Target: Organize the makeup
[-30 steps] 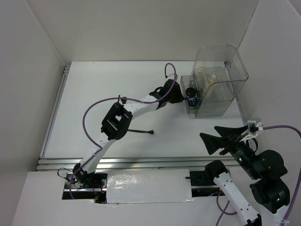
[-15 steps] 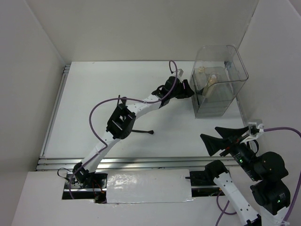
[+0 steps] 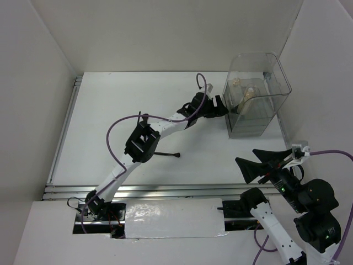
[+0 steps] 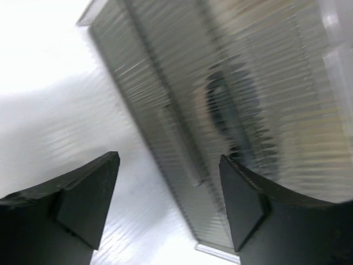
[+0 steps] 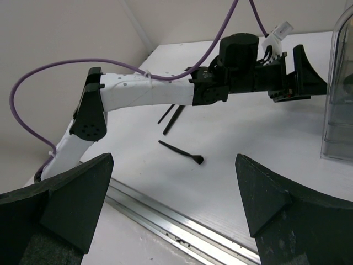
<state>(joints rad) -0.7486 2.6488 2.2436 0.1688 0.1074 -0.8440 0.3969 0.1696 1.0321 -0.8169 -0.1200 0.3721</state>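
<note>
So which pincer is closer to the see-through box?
Left. The left pincer is open right beside the left side of the clear plastic box; the right pincer hovers open nearer the robot, apart from it.

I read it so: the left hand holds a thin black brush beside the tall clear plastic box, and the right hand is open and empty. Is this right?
Not quite. The left wrist view shows the left hand open and holding nothing beside the tall clear plastic box; the right hand is open and empty.
</note>
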